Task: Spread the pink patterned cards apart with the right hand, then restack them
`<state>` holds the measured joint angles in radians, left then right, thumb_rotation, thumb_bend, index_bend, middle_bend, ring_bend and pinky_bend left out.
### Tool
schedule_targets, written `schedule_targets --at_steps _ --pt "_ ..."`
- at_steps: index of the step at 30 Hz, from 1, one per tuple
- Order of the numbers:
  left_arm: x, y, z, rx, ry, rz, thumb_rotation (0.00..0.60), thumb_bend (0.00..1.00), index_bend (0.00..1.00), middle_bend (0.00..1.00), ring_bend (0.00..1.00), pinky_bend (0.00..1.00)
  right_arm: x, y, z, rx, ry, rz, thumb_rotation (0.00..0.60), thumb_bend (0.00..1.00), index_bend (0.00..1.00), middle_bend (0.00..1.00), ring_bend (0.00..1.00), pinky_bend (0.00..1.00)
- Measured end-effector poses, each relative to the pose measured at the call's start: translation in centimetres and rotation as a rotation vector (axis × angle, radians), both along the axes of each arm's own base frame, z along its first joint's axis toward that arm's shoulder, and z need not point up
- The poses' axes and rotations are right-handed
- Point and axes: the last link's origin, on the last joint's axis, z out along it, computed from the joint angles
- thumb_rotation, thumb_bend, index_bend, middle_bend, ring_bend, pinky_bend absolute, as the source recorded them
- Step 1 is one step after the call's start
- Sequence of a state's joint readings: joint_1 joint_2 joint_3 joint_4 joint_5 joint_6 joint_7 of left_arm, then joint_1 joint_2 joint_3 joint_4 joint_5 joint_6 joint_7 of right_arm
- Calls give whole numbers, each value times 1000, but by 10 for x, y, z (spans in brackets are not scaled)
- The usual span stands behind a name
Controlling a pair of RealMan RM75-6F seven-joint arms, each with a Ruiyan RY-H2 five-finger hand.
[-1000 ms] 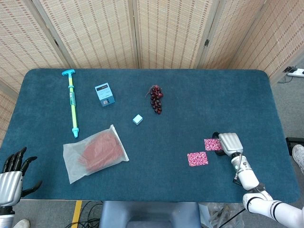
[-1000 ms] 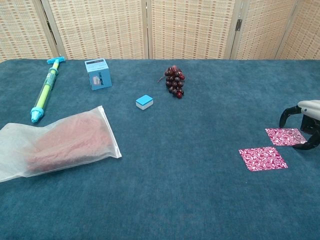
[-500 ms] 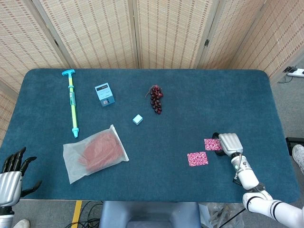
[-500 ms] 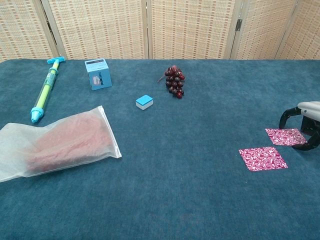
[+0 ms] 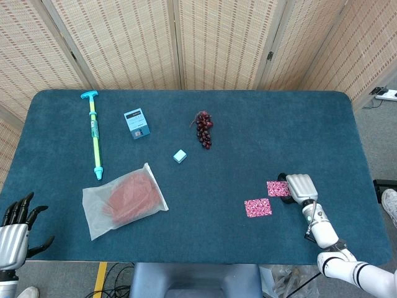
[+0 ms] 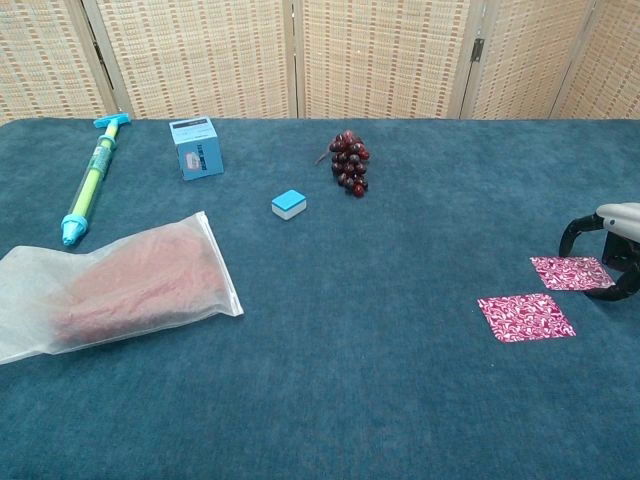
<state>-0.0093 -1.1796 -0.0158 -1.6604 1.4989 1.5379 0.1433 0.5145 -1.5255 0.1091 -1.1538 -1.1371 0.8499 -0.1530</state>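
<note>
pink patterned cards lay apart: near card (image 6: 526,317) free, far card (image 6: 571,273) under the right hand's (image 5: 300,187) curved fingers; grasp unclear, hand cut off in chest view.

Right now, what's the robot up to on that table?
It's mid card task. Two pink patterned cards lie apart on the blue cloth: the near card sits alone, while the right hand is arched over the far card, fingertips down at its edges. I can't tell whether it actually grips that card. So the spread looks done and restacking hasn't happened. The left hand sits idle at the table's near left corner, fingers apart, holding nothing.
</note>
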Motion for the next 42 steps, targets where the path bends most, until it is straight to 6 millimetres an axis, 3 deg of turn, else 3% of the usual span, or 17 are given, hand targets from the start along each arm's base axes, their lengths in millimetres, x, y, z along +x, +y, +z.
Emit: schedule_targets --at_steps 11,17,29,42 --pt "1 1 0 0 0 -3 600 231 279 29 22 90 4 4 9 -27 -25 21 600 301 345 1000 1000 1000" --pt "2 1 0 -1 0 -5 600 230 279 29 22 90 16 13 11 -13 -60 59 600 301 345 1000 1000 1000" --pt "1 0 0 0 -2 -2 600 231 279 30 22 89 50 48 -5 128 -109 181 600 301 345 1000 1000 1000" --pt "-1 -1 2 4 -4 3 600 230 279 30 22 90 54 51 -14 159 -83 200 600 290 345 1000 1000 1000"
